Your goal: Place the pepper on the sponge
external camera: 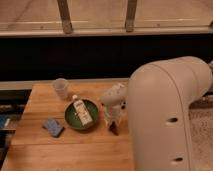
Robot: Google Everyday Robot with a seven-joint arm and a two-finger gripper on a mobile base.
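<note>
The gripper (113, 125) hangs from the white wrist at the middle right of the wooden table (60, 155), pointing down, just right of the green bowl. A small dark-red pepper (115, 131) shows right at the gripper's tip, close to the tabletop; whether it is held is unclear. The blue-grey sponge (52, 126) lies flat on the table to the left of the bowl, well apart from the gripper.
A green bowl (90, 121) holds a white labelled bottle (81, 112) lying in it. A clear plastic cup (60, 88) stands at the back left. My large white arm shell (170, 120) fills the right side and hides the table there.
</note>
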